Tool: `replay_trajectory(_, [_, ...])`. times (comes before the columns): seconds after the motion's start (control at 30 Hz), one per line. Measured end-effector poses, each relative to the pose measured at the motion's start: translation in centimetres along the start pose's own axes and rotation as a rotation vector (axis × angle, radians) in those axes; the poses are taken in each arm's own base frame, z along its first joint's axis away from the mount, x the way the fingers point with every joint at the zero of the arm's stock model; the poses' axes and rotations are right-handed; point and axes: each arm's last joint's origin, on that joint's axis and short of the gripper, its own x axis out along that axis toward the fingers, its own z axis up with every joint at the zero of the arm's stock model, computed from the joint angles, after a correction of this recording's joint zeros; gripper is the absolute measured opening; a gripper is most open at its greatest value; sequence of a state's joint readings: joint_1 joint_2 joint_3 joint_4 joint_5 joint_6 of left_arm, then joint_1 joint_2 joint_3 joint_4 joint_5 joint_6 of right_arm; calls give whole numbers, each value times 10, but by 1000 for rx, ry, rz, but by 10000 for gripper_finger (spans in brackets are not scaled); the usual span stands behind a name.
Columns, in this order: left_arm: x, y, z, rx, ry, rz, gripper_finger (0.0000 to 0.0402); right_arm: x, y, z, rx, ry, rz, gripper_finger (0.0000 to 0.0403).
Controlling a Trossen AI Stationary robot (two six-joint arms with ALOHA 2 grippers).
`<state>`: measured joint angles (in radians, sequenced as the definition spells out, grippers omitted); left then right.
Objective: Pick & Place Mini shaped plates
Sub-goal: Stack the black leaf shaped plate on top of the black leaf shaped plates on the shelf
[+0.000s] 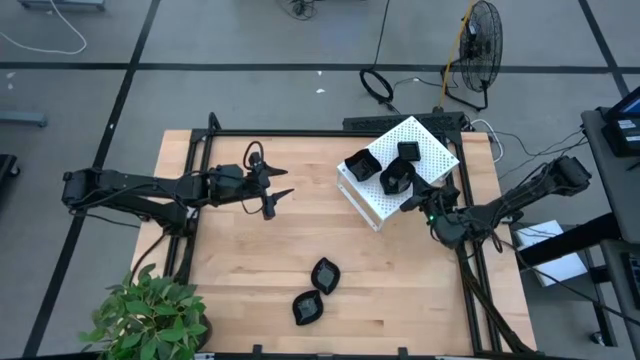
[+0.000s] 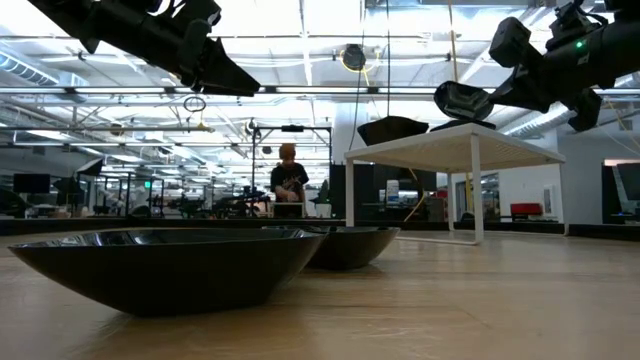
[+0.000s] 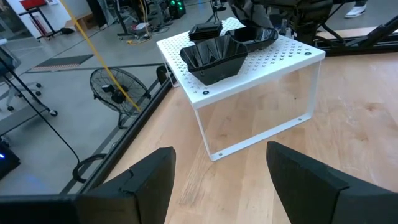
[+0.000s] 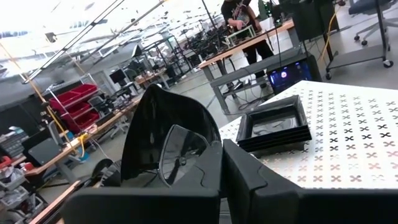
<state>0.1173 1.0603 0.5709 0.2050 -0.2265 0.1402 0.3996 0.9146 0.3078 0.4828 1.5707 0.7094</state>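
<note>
Two black mini shaped plates (image 1: 325, 273) (image 1: 307, 307) lie on the wooden table near its front edge. The white perforated box (image 1: 425, 150) stands at the back right and carries a wavy plate (image 1: 360, 165) and a square stack (image 4: 273, 127). My right gripper (image 1: 412, 200) is shut on a leaf-shaped plate (image 1: 397, 180) over the box's near side. My left gripper (image 1: 278, 188) hovers open above the table's middle left, pointing at the box, nothing between its fingers (image 3: 155, 177). My right gripper pinches the leaf-shaped plate by its rim (image 4: 186, 155) between its two fingers. The fingers come about level from the table's right side. In the low view the plate (image 2: 462, 100) hangs tilted just above the box's top (image 2: 455, 140), clear of it.
A potted plant (image 1: 150, 315) stands at the table's near left corner. A black frame rail (image 1: 300, 132) runs along the far edge. Bare wood lies between the box and the two near plates. A person (image 2: 288, 178) stands far off in the room behind.
</note>
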Motion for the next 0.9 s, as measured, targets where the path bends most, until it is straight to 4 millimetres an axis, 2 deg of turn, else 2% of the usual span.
replay_trajectory(0.23, [0, 0, 0, 1, 0, 0, 253, 0, 1, 1, -36, 0, 0, 14])
replay_trajectory(0.67, [0, 0, 0, 4, 0, 0, 253, 0, 1, 2, -52, 1, 2, 110])
replay_trajectory(0.9, [0, 0, 0, 3, 1, -4, 253, 0, 6, 6, -92, 13, 22, 123])
